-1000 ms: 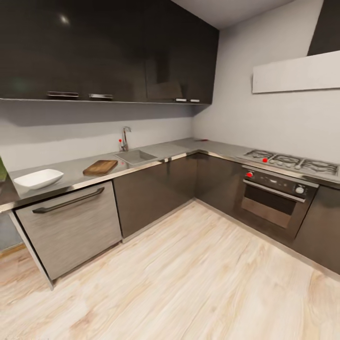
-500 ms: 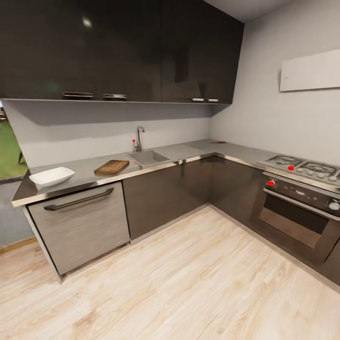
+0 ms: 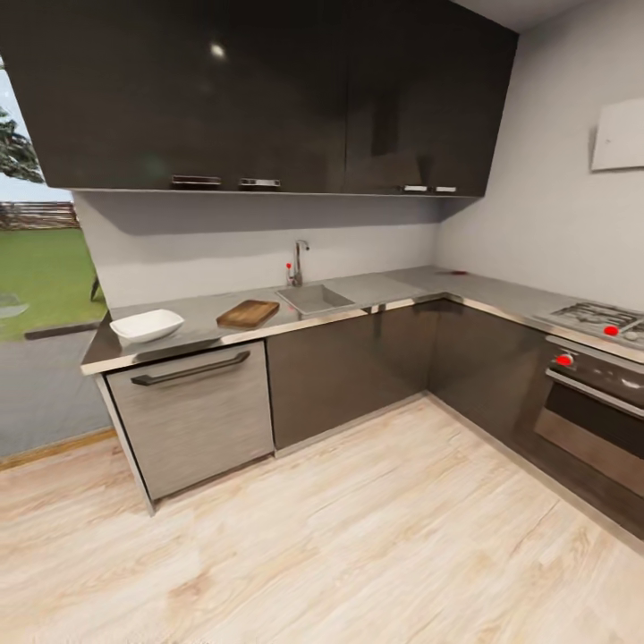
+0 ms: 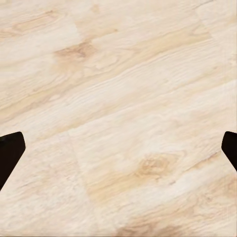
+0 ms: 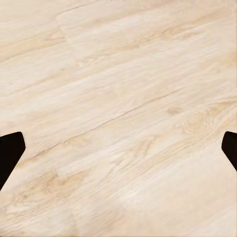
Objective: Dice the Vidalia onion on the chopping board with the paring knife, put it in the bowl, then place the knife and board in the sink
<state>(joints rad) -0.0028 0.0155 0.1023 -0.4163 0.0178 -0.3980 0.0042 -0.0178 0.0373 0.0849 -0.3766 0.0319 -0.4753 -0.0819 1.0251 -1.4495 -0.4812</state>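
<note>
Meanwhile, left gripper (image 4: 118,153) and right gripper (image 5: 118,153) gape wide, empty, over floor (image 3: 376,537); chopping board (image 3: 248,313) lies between sink (image 3: 314,298) and bowl (image 3: 147,325).

chopping board (image 3: 248,313) between bowl (image 3: 147,326), sink (image 3: 314,299)

No readable text or labels

Chopping board (image 3: 248,313) between bowl (image 3: 147,326), sink (image 3: 314,298)
</note>
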